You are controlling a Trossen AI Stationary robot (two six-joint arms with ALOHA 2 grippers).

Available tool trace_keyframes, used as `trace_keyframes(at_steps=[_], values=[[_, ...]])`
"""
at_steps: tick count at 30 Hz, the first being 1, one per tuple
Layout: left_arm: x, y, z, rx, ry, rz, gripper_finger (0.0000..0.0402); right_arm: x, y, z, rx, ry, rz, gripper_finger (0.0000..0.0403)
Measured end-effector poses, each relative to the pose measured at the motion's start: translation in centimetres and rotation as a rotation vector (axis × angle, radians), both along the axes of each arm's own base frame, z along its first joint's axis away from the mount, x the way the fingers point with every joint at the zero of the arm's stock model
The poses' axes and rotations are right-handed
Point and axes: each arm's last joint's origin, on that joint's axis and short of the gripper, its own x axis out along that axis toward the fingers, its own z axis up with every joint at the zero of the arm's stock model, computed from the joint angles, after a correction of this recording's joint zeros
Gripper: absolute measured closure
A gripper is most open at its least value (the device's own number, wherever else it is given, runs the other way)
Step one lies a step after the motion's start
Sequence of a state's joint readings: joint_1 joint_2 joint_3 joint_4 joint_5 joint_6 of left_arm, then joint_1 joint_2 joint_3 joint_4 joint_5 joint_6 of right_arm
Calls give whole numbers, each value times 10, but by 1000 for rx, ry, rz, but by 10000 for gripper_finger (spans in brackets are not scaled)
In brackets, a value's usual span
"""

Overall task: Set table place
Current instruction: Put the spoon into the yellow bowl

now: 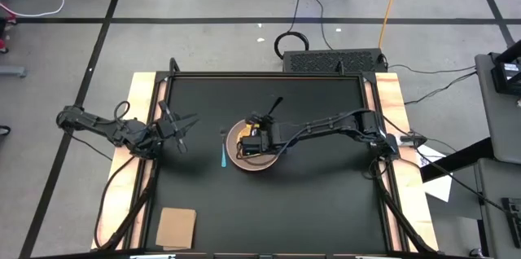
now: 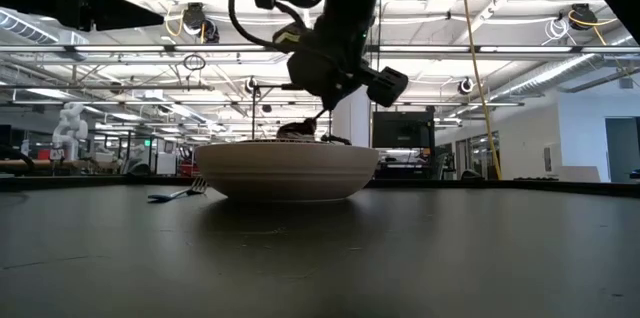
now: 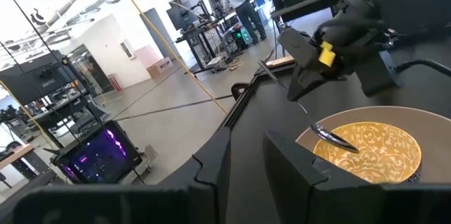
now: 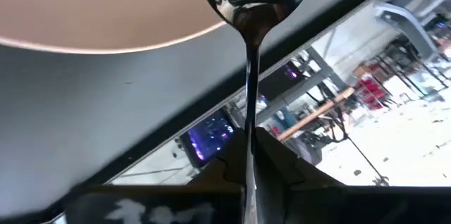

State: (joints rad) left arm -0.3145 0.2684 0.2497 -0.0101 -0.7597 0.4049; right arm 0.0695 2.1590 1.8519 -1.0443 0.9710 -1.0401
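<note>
Open tabletop (image 1: 326, 202) all round; blocked mid-table by bowl (image 1: 241, 162) under right arm (image 1: 326, 125); cardboard square (image 1: 177, 227) near front-left corner.

The round pinkish-tan bowl (image 1: 259, 164) sits mid-table (image 1: 326, 202), the smaller yellow dish (image 3: 372, 152) in it, the thin light-blue utensil (image 1: 223, 158) seemingly just left; the tan cardboard square (image 1: 177, 226) lies near-left.

Quick count: one round pinkish-tan bowl (image 1: 238, 160), one yellow patterned dish (image 3: 377, 150), one silver metal spoon (image 4: 251, 13), one thin light-blue utensil (image 1: 224, 158), one tan cardboard square (image 1: 177, 226).
</note>
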Motion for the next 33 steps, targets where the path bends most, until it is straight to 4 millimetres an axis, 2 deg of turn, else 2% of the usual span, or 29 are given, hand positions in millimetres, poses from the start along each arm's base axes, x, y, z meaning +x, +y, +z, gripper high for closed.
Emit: trace_keyframes(at_steps=[8,21,33], values=[[0,0,0,0,3,0,311,11,5,2,-12,-49,64,401],[0,0,-1,-6,5,0,311,15,19,3,-38,33,199,401],[0,0,-1,-7,3,0,311,9,20,-17,-51,144,248,401]])
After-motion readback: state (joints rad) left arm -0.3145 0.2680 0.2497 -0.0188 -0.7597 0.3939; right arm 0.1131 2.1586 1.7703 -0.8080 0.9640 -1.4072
